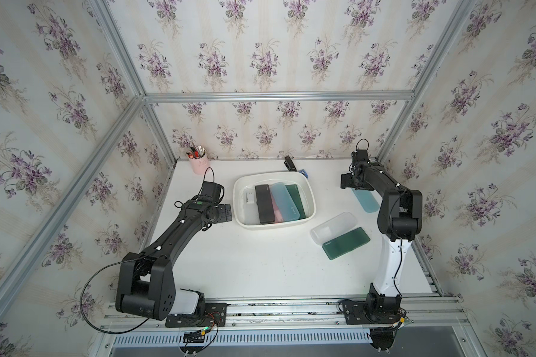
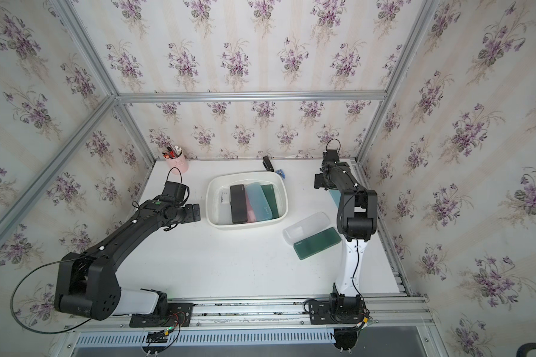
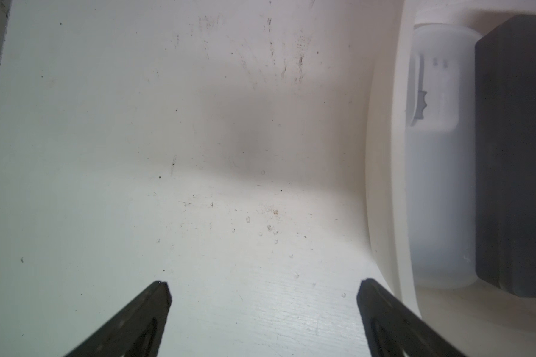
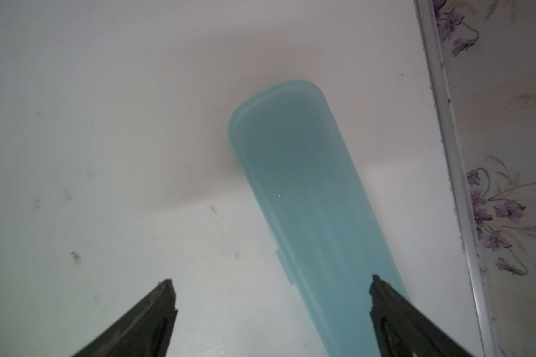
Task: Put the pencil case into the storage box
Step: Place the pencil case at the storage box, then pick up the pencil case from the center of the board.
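The right gripper [image 4: 271, 280] hangs over the blue pencil case [image 4: 307, 201], jaws spread wide and holding nothing. The case lies flat on the table [image 1: 260, 265], well apart from the storage box [image 1: 273, 228] and near the wall rail [image 4: 455, 185]. Across the table the left gripper [image 3: 263, 282] sits just beside the box, also wide open and empty.

Here is the worry: the right gripper does not look centred. One finger appears over the lid and the other over bare table. A straight drop would likely press on the lid rather than straddle the case, and could skid the smooth plastic toward the rail. The box looks crowded too, with cases lying side by side across its floor. A careless release could leave this one perched on the others or on the rim.

The right wrist view shows that offset and a small tab on the case's long edge, while in both top views the arm covers much of the case. Only the top views show the box's load and two more cases on the table, a clear case [image 1: 333, 227] and a green case [image 1: 346, 243] touching side by side. The left wrist view adds the box wall close up, with a black case [image 3: 514, 154] inside.
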Robot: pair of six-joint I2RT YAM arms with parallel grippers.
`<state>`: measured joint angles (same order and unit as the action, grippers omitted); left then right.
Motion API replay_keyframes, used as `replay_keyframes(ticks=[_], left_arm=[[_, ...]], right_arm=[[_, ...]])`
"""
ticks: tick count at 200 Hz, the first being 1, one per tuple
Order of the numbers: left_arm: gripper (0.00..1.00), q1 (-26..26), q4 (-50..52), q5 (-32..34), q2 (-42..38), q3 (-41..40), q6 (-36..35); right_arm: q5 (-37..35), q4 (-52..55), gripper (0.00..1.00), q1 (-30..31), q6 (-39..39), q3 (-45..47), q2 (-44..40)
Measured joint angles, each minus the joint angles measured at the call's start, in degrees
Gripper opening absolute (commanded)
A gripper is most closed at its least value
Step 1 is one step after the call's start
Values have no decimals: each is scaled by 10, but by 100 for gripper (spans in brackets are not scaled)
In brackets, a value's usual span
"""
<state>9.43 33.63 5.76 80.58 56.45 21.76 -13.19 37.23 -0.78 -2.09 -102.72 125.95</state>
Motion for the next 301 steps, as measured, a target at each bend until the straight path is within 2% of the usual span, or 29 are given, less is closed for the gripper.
replay_keyframes(ticks=[51,131,150,170,189,240,301], left_arm=[[99,-1,-1,-11,-1,-2,-3],[100,-1,-13,-25,13,-3,-3],[99,-1,-12,-29,18,-4,-3],[100,-2,-14,-29,16,-4,-3],[100,-2,-14,-29,15,-4,-3],[99,-2,-14,-29,15,-4,-3],[99,-2,-13,-33,-14,-4,-3]], right_arm=[[50,14,100,-39,82,-33,32],[85,-4,98,-75,103,9,45],[101,-10,90,-76,104,13,46],[106,-23,74,-76,108,17,47],[100,-43,73,-75,104,27,44],[114,-104,70,-75,78,108,-1],[199,-116,68,-59,4,245,-111]])
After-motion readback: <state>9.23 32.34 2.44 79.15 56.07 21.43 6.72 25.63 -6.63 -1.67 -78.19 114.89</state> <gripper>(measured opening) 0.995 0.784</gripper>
